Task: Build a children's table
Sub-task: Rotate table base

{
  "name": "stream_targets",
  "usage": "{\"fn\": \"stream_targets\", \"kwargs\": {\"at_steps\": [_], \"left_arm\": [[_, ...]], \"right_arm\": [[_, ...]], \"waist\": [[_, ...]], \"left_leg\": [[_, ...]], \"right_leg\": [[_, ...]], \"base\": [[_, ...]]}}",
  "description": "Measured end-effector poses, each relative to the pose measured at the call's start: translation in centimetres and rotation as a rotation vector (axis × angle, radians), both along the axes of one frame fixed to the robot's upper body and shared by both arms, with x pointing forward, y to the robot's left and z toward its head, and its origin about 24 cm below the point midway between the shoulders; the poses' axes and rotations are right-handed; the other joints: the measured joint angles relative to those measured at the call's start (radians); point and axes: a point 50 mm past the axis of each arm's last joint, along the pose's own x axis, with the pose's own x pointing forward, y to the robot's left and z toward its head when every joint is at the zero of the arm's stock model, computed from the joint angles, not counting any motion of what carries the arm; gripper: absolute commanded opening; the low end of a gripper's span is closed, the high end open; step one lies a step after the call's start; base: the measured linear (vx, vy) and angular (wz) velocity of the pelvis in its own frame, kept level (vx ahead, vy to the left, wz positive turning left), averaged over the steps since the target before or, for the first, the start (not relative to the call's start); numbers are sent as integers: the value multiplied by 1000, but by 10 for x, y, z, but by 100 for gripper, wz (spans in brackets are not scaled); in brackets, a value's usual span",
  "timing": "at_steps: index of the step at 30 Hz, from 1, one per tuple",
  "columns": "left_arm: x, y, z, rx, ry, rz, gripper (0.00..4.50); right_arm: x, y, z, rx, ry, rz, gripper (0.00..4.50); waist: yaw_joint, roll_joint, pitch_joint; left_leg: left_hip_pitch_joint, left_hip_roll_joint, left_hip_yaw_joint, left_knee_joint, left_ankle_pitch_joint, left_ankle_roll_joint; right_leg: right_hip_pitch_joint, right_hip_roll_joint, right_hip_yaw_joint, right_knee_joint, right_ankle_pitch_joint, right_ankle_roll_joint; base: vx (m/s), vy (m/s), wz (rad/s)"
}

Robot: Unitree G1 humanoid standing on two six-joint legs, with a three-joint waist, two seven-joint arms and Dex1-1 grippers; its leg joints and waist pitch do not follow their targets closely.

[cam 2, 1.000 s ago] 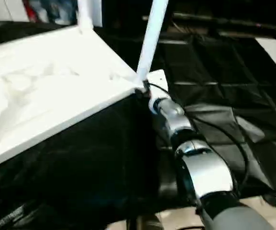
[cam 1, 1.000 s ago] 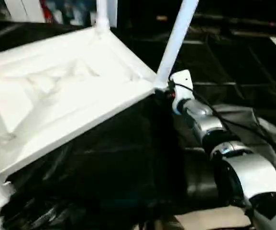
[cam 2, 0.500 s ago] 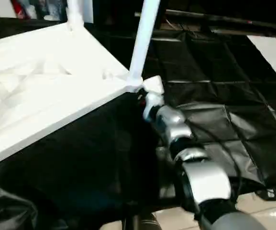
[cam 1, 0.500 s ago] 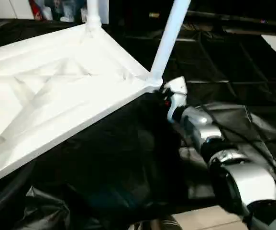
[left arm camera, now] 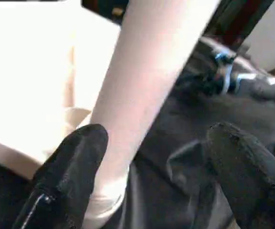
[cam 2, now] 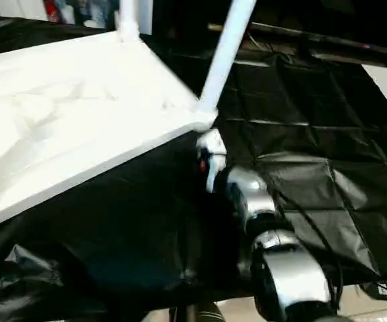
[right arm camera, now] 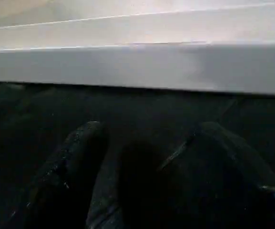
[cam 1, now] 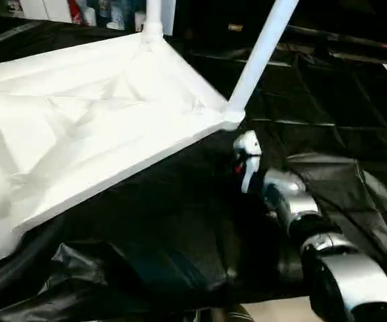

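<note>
the children's table [cam 1: 99, 127] is all white plastic and lies upside down and tilted, its rimmed underside with raised ribs facing up over black sheeting. two round legs [cam 1: 263, 50] rise from the corner sockets on its far side and run out past the picture's top; the nearer one leans to the right. the near rim rests on the sheeting.
</note>
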Motion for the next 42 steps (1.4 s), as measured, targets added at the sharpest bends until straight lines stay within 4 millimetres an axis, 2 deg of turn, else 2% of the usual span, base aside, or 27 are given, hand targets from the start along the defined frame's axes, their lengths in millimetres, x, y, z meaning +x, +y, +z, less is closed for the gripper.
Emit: {"fn": "stream_targets", "kwargs": {"at_steps": [4, 9, 14, 21, 24, 26, 29, 33, 36, 39, 42], "left_arm": [[23, -24, 0, -81, -66, -97, 384], [42, -52, -7, -136, -60, -178, 384], [49, -70, -17, -165, -23, -227, 384], [72, -122, -27, -205, 13, -411, 384], [81, -139, -28, -218, 10, -474, 384], [90, -150, -29, -223, 11, -519, 384], [101, -171, -31, -227, 9, -597, 384], [113, -192, -32, -250, 16, -686, 384], [118, -204, -33, -265, 20, -737, 384], [128, -220, -34, -267, 7, -789, 384], [136, -234, -33, -259, -18, -820, 384]], "right_arm": [[-2, 1, 4, 17, -25, 25, 329], [-18, 8, -6, 46, 23, 161, 329], [-25, 11, 1, 95, 22, 279, 329], [-48, 13, 6, 126, 94, 520, 329], [-52, 11, 2, 118, 116, 539, 329], [-51, 9, 1, 105, 114, 520, 329], [-46, 8, 1, 55, 64, 428, 329], [-20, -9, -8, -108, 44, 49, 329], [-10, -20, -7, -149, 29, -116, 329], [-8, -21, -10, -159, 24, -168, 329], [-7, -13, -11, -167, 11, -177, 329]], "waist": [[0, 0, 0], [-6, 0, 0], [-8, 0, -1], [6, 3, -2], [2, 3, -3], [5, 5, -5], [7, 16, -10], [1, 31, -14], [-3, 40, -19], [-5, 52, -25], [-15, 55, -28]], "left_leg": [[3, 0, -1, 0, 0, 0], [2, 0, -1, 2, 0, 0], [2, 0, -1, 2, 0, 0], [2, 0, -1, 5, 0, 0], [3, 0, -1, 7, 1, 0], [3, 0, -1, 8, 1, -1], [3, -1, -2, 12, 2, -2], [3, -1, -3, 15, 4, -5], [3, -1, -5, 16, 4, -5], [2, -1, -6, 19, 4, -5], [1, -1, -7, 22, 4, -5]], "right_leg": [[4, 0, -1, 0, 0, 0], [4, -1, -2, 1, 0, 0], [4, -1, -2, 0, 0, 0], [6, -3, -3, 2, -1, 0], [6, -3, -3, 6, -1, 0], [6, -4, -3, 8, 0, -1], [6, -5, -3, 14, 0, -1], [5, -5, -3, 19, 0, -2], [6, -5, -4, 20, 1, -2], [6, -5, -4, 21, 1, -1], [6, -5, -4, 22, 1, -1]], "base": [[0, 0, 0], [0, 0, 0], [0, 0, 0], [0, 0, 0], [0, 0, 0], [0, 0, 0], [0, 0, 0], [0, 0, 0], [0, 0, 0], [0, 0, 0], [0, 0, 0]]}}
